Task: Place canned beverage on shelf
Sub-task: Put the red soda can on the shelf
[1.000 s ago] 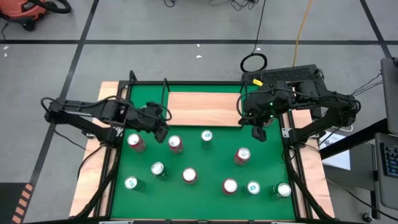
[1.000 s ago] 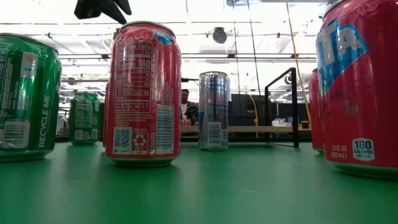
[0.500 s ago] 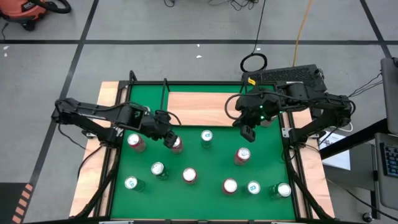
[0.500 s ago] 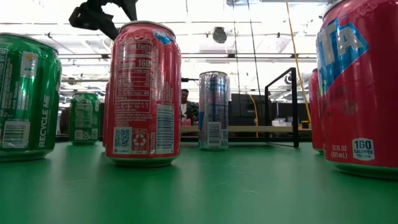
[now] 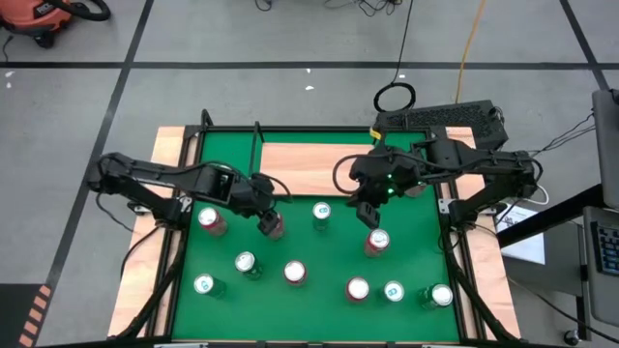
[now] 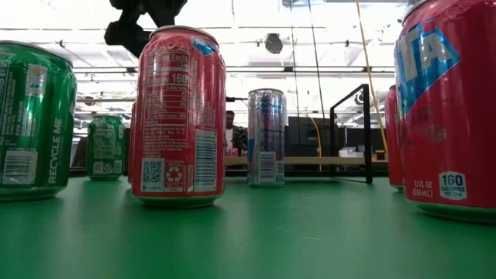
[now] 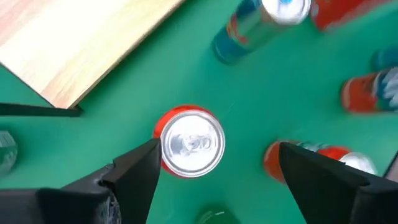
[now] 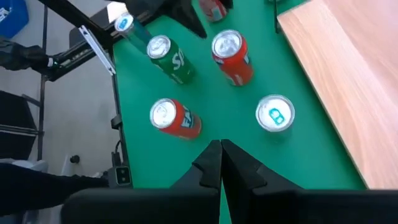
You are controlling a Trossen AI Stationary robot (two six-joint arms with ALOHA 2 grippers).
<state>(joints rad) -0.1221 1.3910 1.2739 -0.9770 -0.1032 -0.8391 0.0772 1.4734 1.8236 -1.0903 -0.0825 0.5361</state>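
Observation:
The shelf (image 5: pixel 309 169), a light-wood board with a black rail, lies at the table's far side. Several cans stand upright on the green mat. My left gripper (image 5: pixel 266 215) hangs open, pointing steeply down, over a red can (image 5: pixel 274 224). In the left wrist view the can's silver top (image 7: pixel 191 143) lies between the fingers, close to one finger (image 7: pixel 140 171) and below the fingertips. My right gripper (image 5: pixel 365 213) is shut and holds nothing. It hangs in the air between a slim teal can (image 5: pixel 321 213) and another red can (image 5: pixel 377 242).
More red and green cans stand nearer the front, among them a green can (image 5: pixel 246 263), a red can (image 5: pixel 295 274) and a row at the near right (image 5: pixel 394 290). A further red can (image 5: pixel 211 220) stands left of my left gripper. Black frame posts (image 6: pixel 366 132) edge the shelf.
My left gripper has moved toward the table's right and down over the red can, and its fingers have opened wider. My right gripper, still shut, has moved toward the table's left and slightly nearer, rolling about its own axis. No can has moved.

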